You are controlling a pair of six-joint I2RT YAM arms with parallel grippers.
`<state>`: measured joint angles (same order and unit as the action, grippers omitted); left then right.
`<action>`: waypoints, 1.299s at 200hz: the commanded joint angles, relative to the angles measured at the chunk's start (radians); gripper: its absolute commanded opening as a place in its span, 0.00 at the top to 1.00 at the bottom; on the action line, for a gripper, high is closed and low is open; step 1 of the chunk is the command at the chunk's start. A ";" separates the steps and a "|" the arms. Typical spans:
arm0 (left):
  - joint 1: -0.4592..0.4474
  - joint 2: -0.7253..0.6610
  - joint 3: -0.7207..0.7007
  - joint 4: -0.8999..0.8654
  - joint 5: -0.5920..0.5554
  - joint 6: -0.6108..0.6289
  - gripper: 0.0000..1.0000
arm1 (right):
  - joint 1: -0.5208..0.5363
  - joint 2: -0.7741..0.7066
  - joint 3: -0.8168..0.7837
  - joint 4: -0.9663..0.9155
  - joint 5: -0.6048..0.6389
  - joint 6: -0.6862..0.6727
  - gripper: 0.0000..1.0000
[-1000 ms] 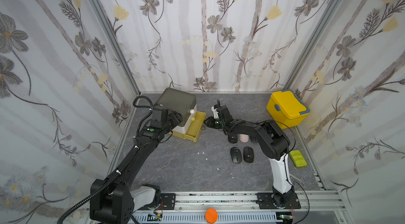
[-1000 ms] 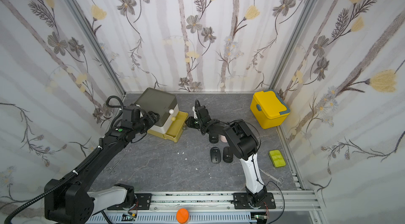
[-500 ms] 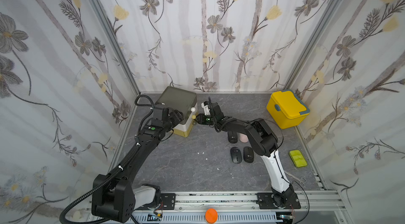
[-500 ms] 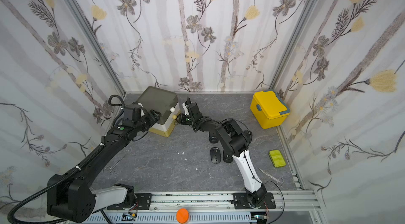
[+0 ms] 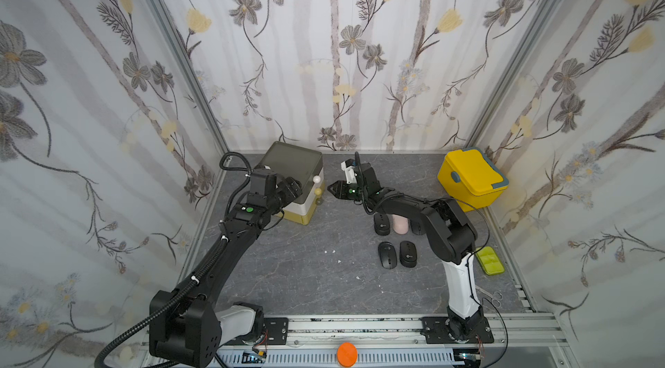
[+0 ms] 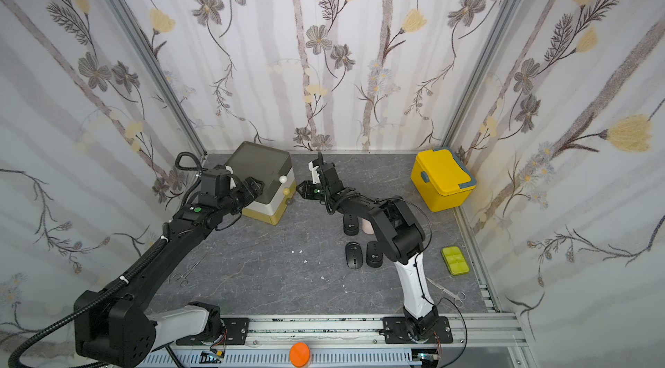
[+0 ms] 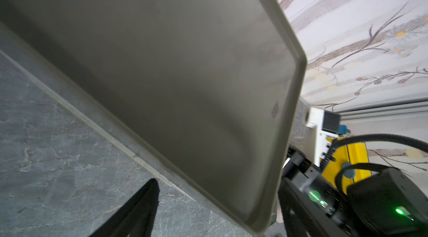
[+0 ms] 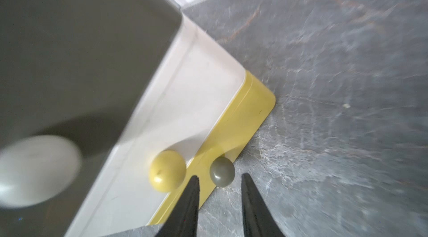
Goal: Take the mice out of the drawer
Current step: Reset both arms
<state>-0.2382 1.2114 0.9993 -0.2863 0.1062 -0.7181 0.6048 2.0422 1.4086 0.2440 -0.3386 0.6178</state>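
The grey stone-look table (image 5: 295,276) carries everything. The left arm reaches from the near rail to the back left corner. There the drawer box (image 5: 293,164) stands (olive-grey tier on top, white in the middle, mustard at the bottom), and all three tiers look shut. The left gripper (image 5: 293,186) sits against the side of the olive tier near its top edge. The left wrist view shows two black fingers wide apart, one on each side of the box top's near corner. The right arm bends across from the near right. The right gripper (image 5: 331,190) points at the front of the drawer box, near it but apart. Its jaws are a narrow gap apart with nothing between them.

A yellow box (image 5: 471,179) with its lid on fills the back right corner.

The mice (image 5: 387,255) lie out on the table, well apart from the drawer box and close under the right arm's elbow. In the back row are a black mouse (image 5: 382,224), the pink mouse (image 5: 400,224) just beside it, and another dark one largely hidden by the arm. Two more black ones lie side by side in front.

A small green case (image 5: 490,260) lies near the right edge. On the drawer front are three ball knobs: the white knob (image 8: 37,171), the yellow knob (image 8: 167,171) and the grey knob (image 8: 222,172). The grey knob is just ahead of the right fingertips.
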 commanded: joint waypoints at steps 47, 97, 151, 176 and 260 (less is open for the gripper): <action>0.014 -0.248 -0.108 -0.086 -0.474 0.151 0.00 | -0.151 -0.586 -0.396 -0.196 0.461 -0.227 0.34; 0.020 -0.315 -0.492 0.299 -0.828 0.182 0.00 | -0.361 -0.791 -0.740 -0.026 0.849 -0.365 0.00; 0.112 -0.194 -0.746 0.898 -0.735 0.446 0.00 | -0.560 -0.726 -1.009 0.459 0.736 -0.475 0.01; 0.179 -0.095 -0.876 1.223 -0.586 0.516 0.00 | -0.609 -0.671 -1.100 0.682 0.601 -0.482 0.01; 0.203 0.222 -0.819 1.593 -0.338 0.634 0.00 | -0.588 -0.542 -1.196 1.026 0.456 -0.569 0.01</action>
<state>-0.0391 1.3632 0.1440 1.1412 -0.2882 -0.1307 0.0143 1.5002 0.2077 1.1110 0.1394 0.0769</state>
